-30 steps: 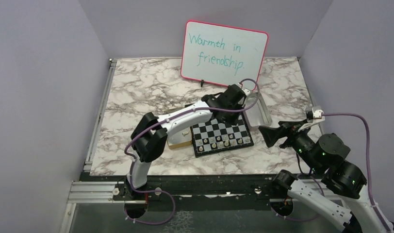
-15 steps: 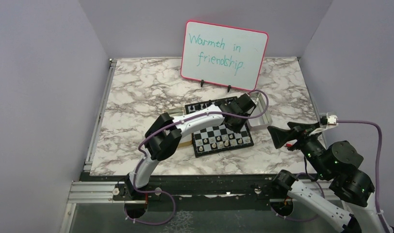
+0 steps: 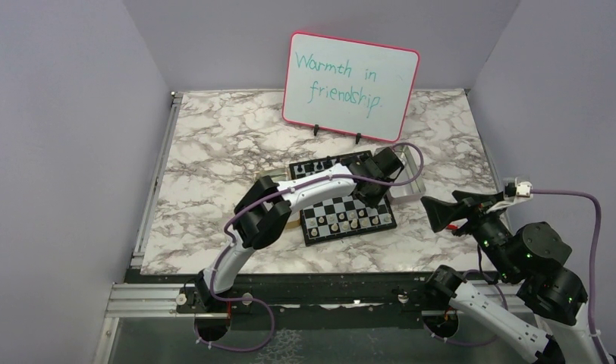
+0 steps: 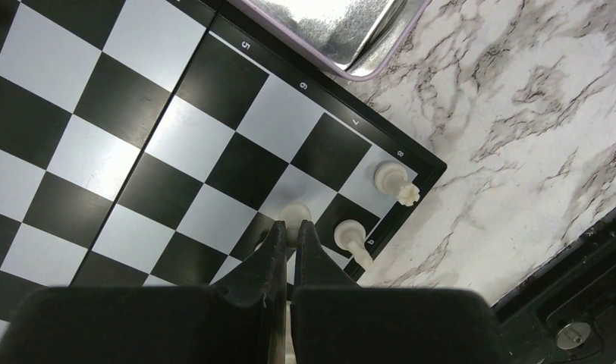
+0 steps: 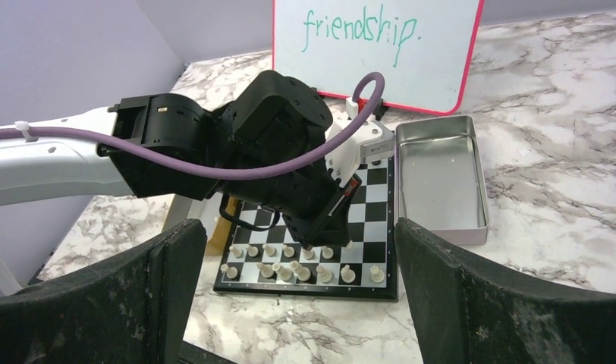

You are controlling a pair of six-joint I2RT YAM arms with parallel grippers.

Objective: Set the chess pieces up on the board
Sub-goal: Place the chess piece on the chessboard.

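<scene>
Left tool (image 4: 288, 227), clenched on a cream chess piece (image 4: 293, 213), now lowered over near-right corner of board (image 4: 191, 140) beside seated cream men (image 4: 391, 178), placement pending; right tool (image 3: 438, 214) agape, empty, withdrawn over tabletop (image 3: 214, 152).

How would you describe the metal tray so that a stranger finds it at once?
Find the pink-framed whiteboard at the back of the marble table. In front of it, right of the board, lies the metal tray: the only shiny silver thing there.
</scene>
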